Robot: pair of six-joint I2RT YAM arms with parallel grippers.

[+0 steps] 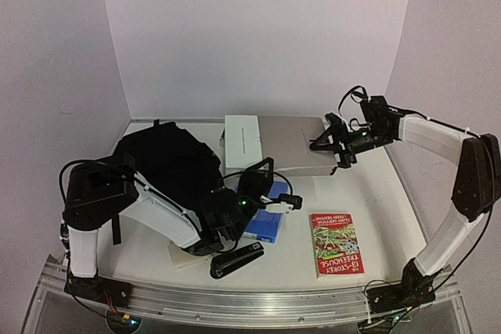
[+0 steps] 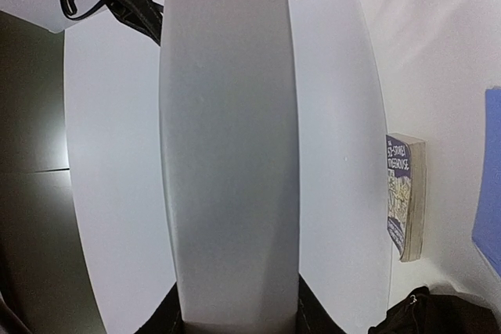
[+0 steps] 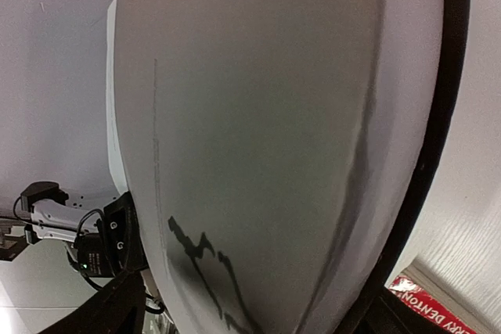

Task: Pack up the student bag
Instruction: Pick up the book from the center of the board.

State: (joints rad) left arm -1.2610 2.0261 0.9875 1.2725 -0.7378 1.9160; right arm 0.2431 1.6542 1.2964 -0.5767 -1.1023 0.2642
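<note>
Pickup of the grey and white box appears in hand: right tool (image 1: 333, 144) spread at its right edge; student bag (image 1: 164, 163) lies left of it; left tool (image 1: 262, 179) grip indeterminable. Next: close, lift, carry bagward.

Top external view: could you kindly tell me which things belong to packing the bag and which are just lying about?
Job, likely: student bag, grey and white box, blue book, red book, black stapler.
Lying about, perhaps: pale sheet.
</note>
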